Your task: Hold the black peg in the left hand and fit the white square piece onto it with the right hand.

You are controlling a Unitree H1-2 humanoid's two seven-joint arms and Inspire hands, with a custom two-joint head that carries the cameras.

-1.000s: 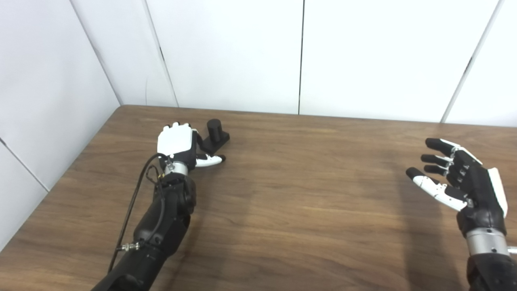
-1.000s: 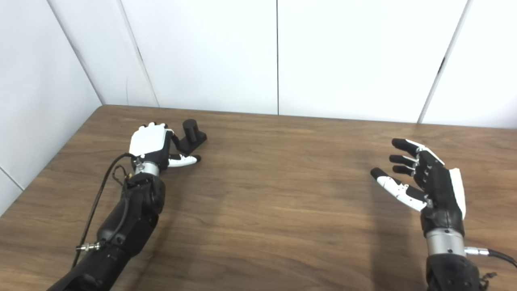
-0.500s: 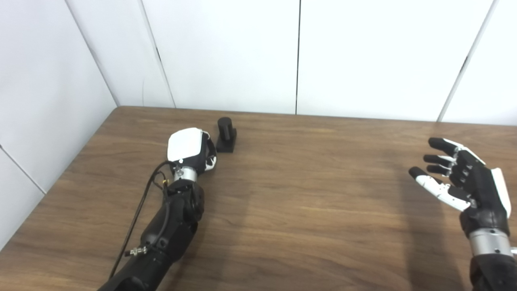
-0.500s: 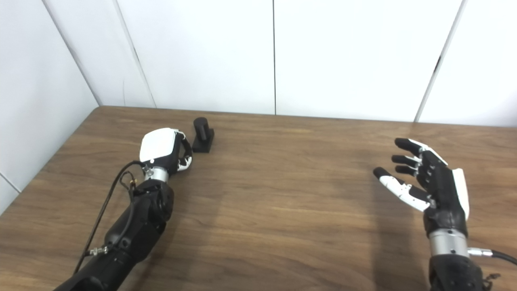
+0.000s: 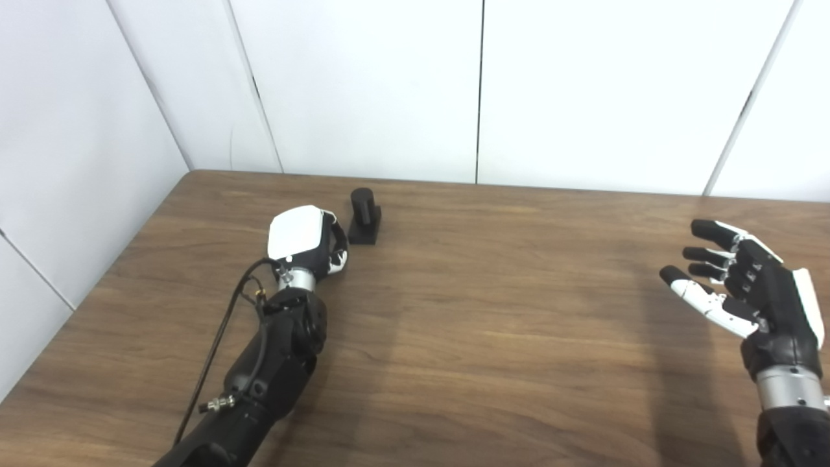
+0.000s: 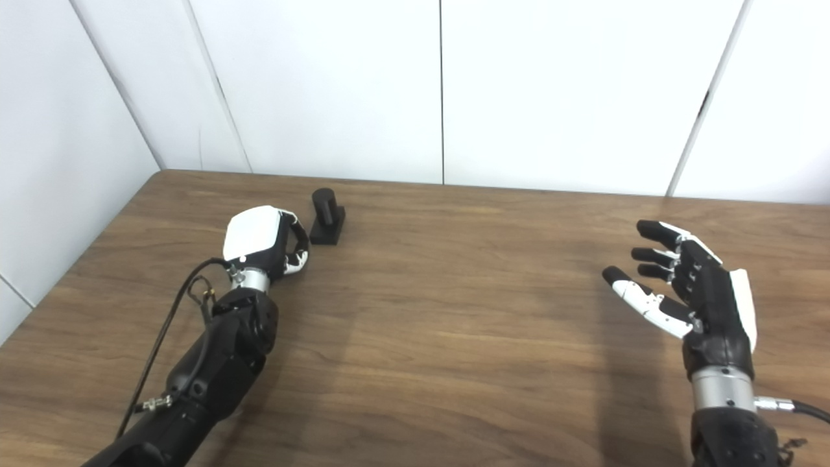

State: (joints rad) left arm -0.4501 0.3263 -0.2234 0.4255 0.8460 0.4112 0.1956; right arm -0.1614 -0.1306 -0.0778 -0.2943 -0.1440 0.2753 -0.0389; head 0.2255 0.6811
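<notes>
Brown wooden tabletop [image 5: 493, 337]; upright black cylindrical peg on square base [image 5: 364, 219] just right-forward of curled, empty left hand [image 5: 305, 239]; right hand [image 5: 752, 292] splayed open, well apart

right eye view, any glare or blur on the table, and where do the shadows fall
Right eye view: table sharp, no strong glare, only a soft sheen; soft broad shadows lie beside the left hand and under the open right hand. Left eye view: the same; the black peg is dark, with little surface detail showing.
</notes>
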